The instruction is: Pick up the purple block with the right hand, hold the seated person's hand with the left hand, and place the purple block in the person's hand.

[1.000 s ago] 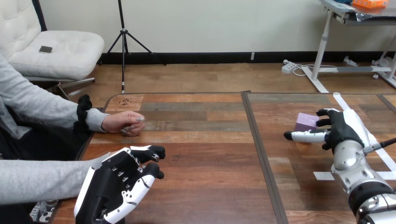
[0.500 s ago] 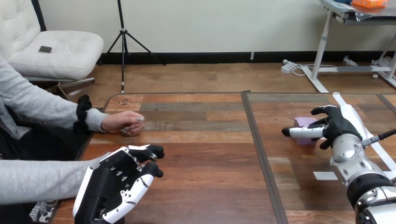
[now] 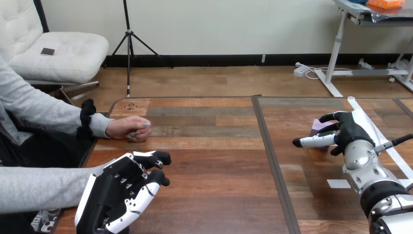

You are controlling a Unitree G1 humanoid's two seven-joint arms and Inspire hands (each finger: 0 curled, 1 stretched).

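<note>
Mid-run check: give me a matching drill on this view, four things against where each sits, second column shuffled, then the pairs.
Things:
1. purple block
2. left hand
3. right hand
4. person's hand

Places:
A. near left part of the table
B. far left edge, resting on the wood
C. right half, partly hidden by a hand
D. furthest right, beside the block

Pairs: 1-C, 2-A, 3-D, 4-B

The left hand (image 3: 119,195) and right hand (image 3: 348,131) are black with white shells; the right forearm (image 3: 375,181) is silver.
</note>
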